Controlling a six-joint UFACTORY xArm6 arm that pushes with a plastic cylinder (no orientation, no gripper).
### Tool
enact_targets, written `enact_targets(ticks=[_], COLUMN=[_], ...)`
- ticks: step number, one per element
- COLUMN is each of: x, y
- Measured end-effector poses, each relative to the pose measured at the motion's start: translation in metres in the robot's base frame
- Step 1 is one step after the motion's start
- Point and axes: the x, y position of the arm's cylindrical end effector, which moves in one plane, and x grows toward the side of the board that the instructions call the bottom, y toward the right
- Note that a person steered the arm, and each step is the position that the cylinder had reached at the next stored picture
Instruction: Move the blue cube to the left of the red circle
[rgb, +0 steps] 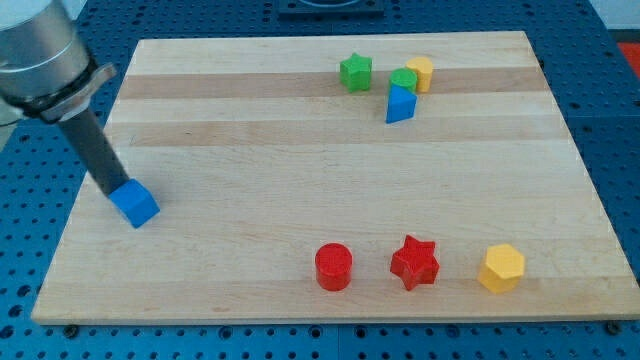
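The blue cube (135, 203) lies near the left edge of the wooden board (300, 150). The red circle (333, 267) stands near the view's bottom, right of centre, far to the right of the cube. My tip (108, 190) is at the end of the dark rod coming down from the view's top left. It touches the cube's upper left side.
A red star (415, 262) and a yellow hexagon (501, 268) lie right of the red circle. At the view's top are a green star (355, 72), a green block (403, 80), a yellow block (420, 73) and a blue triangular block (400, 105).
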Motion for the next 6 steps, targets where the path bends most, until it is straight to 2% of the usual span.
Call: enact_targets(ticks=[1, 3, 6], x=[0.020, 0.021, 0.074], y=[0.006, 0.074, 0.121])
